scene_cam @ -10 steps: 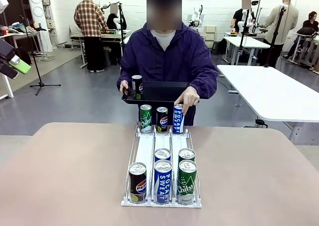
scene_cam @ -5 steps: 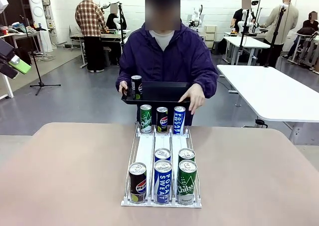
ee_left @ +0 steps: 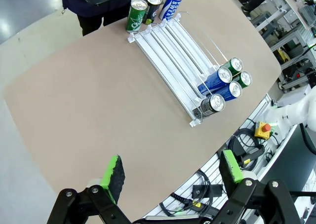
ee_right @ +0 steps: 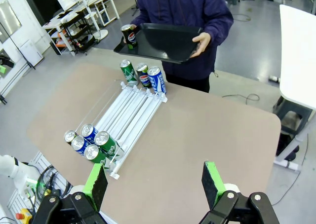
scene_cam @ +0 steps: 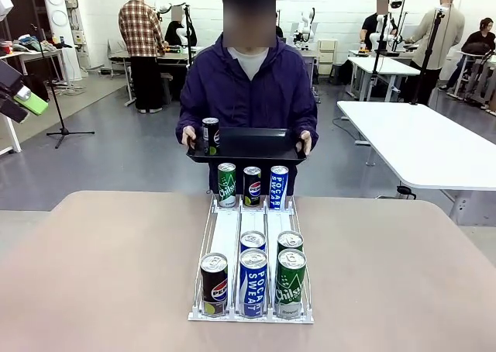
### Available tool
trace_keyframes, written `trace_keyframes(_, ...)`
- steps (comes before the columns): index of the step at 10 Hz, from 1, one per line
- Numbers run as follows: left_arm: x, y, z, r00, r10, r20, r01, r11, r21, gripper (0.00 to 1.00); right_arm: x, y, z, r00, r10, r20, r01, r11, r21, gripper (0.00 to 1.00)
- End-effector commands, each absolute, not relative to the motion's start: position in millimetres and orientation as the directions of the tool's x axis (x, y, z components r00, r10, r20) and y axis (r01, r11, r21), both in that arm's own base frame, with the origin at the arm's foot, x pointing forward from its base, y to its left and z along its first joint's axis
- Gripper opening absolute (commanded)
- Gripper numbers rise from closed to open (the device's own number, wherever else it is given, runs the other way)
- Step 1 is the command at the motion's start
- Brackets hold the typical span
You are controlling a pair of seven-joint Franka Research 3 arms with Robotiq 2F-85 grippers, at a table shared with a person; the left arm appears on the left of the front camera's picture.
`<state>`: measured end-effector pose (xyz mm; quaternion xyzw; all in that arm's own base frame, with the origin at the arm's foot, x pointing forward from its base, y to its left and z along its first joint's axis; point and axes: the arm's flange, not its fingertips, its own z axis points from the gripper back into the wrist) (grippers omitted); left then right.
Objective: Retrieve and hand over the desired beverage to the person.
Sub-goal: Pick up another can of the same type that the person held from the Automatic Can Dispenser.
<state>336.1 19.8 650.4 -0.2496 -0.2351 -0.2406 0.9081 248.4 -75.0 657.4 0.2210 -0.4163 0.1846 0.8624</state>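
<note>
A white rack [scene_cam: 225, 236] lies on a brown table [scene_cam: 101, 267]. At the rack's far end three cans [scene_cam: 252, 186] are stood upright in a row, and at its near end five cans [scene_cam: 253, 282] are grouped, three in front and two just behind. Beyond the rack's far end, the person [scene_cam: 248, 81] is shown holding a black tray [scene_cam: 260, 144] with both hands; one dark can [scene_cam: 210, 136] is stood upright on the tray, toward the rack's left side. The left gripper [ee_left: 172, 168] is raised well apart from the rack, fingers spread wide with nothing between them. The right gripper [ee_right: 154, 179] is likewise spread and empty, well apart from the rack.
</note>
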Motion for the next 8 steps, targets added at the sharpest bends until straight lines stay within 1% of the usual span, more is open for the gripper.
trace_keyframes(1, 337, 20, 650, 0.77, -0.323, 0.55, 0.558, 0.759, -0.336, 1.0, 250, -74, 657, 0.581, 0.133, 0.803, -0.515, 0.824, 0.236, 1.0)
trace_keyframes(7, 336, 20, 650, 0.774, -0.32, 0.547, 0.554, 0.76, -0.34, 1.0, 250, -74, 657, 0.581, 0.133, 0.803, -0.515, 0.824, 0.236, 1.0)
trace_keyframes(8, 338, -7, 652, 0.782, -0.361, 0.509, 0.556, 0.772, -0.308, 1.0, 250, -74, 657, 0.581, 0.133, 0.803, -0.515, 0.824, 0.236, 1.0)
